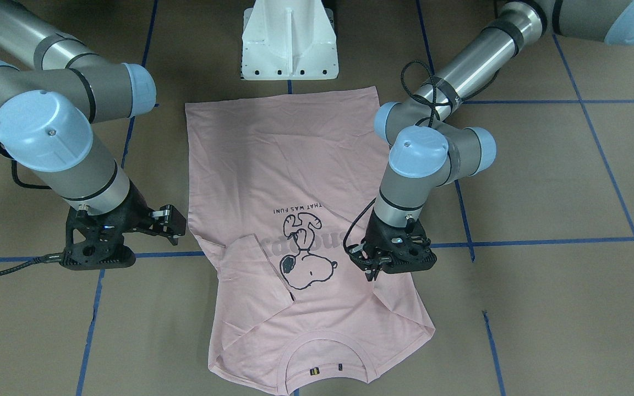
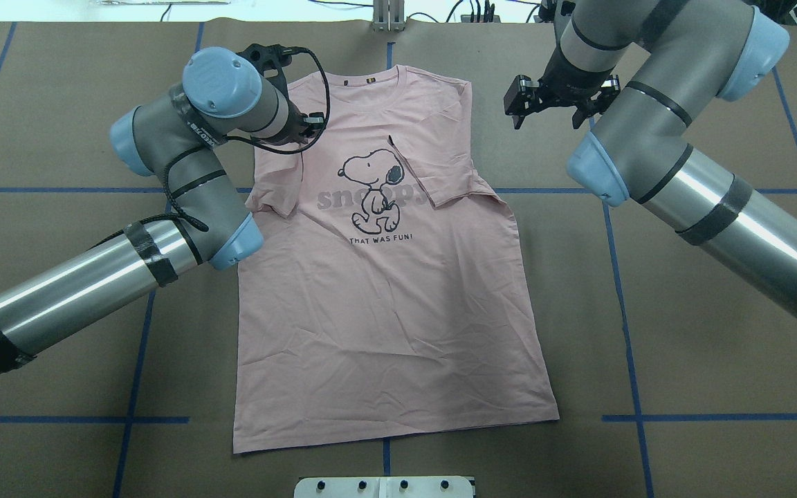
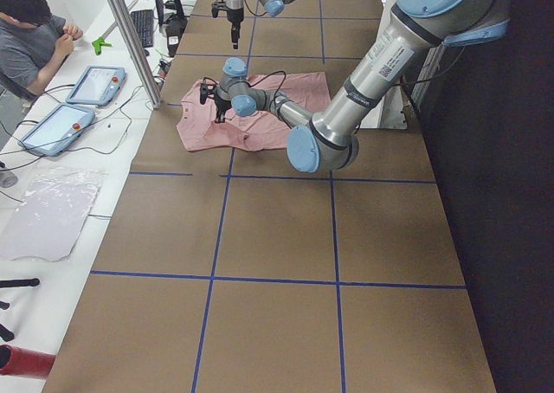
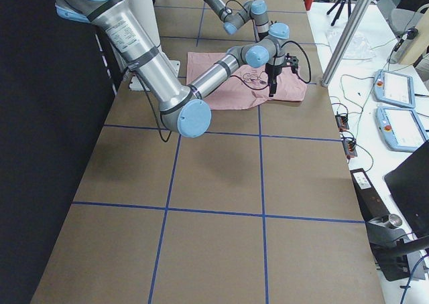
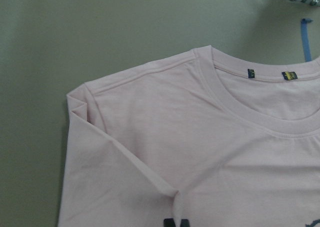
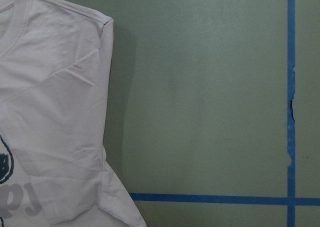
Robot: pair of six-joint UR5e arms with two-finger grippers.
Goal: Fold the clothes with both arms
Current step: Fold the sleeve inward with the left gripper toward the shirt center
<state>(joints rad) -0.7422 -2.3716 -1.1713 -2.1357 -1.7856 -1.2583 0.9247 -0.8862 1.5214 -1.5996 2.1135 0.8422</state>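
The pale pink T-shirt (image 2: 385,311) lies flat with its print up and its collar (image 5: 240,112) at the far side from the robot. One sleeve (image 2: 440,166) is folded in over the chest. My left gripper (image 1: 375,270) points down at the opposite sleeve area, shut on a pinch of shirt fabric. Its dark fingertips (image 5: 171,222) show at the bottom edge of the left wrist view with a ridge of cloth running into them. My right gripper (image 2: 519,100) hangs open over bare table just beyond the shirt's shoulder (image 6: 102,24), touching nothing.
The brown table (image 2: 682,290) carries blue tape lines (image 2: 620,277). The white pedestal (image 1: 289,44) stands at the shirt's hem. A person (image 3: 30,34) sits at a side bench with tablets (image 3: 56,129) beyond the table's far edge.
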